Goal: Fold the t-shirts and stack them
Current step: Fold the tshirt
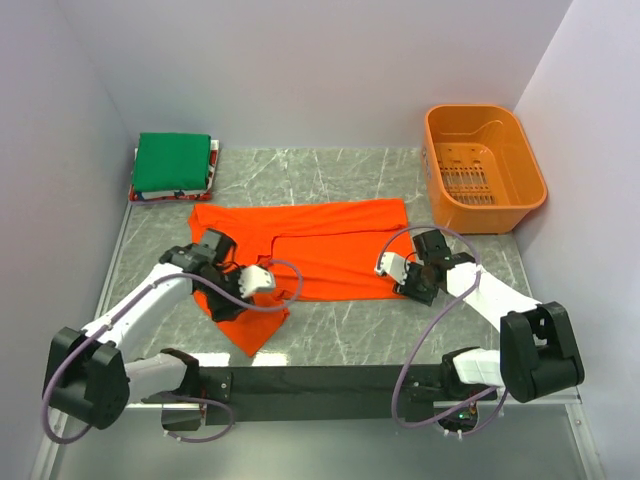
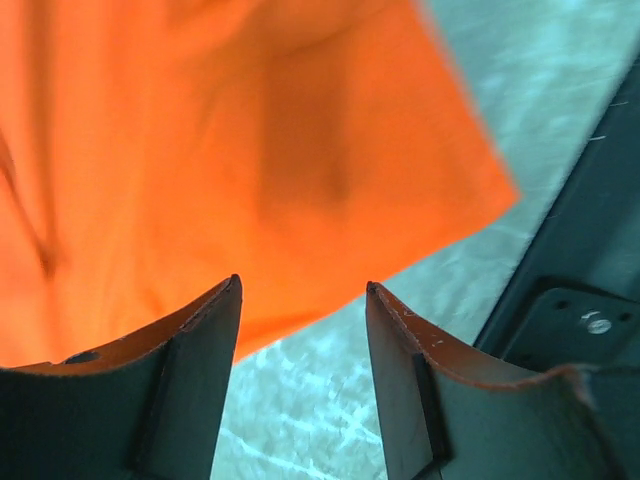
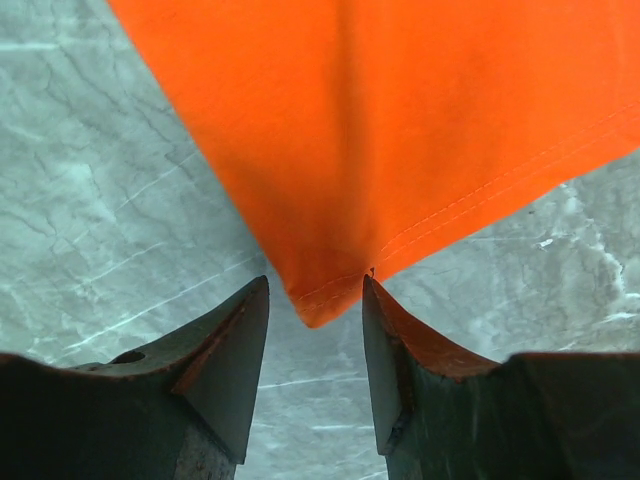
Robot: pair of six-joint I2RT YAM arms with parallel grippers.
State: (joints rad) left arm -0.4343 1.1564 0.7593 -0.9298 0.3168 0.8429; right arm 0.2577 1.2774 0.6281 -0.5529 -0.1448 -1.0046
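Far-left corner of the grey marble-patterned table (image 1: 340,340): folded green t-shirt (image 1: 172,162) lying on thinner folded white-and-red t-shirts (image 1: 146,196); this stack is judged finished. Centre: bright orange-red short-sleeved t-shirt (image 1: 330,250), spread flat and only partly folded, one flap trailing toward the near edge. The left gripper (image 2: 300,290) is released with its jaws apart at that flap's edge, and the right gripper (image 3: 315,285) is likewise released, jaws flanking the shirt's hem corner without pinching it. Far right: rigid orange plastic basket (image 1: 485,165); by estimate, this shirt's folds and its placing on the stack are left to do.
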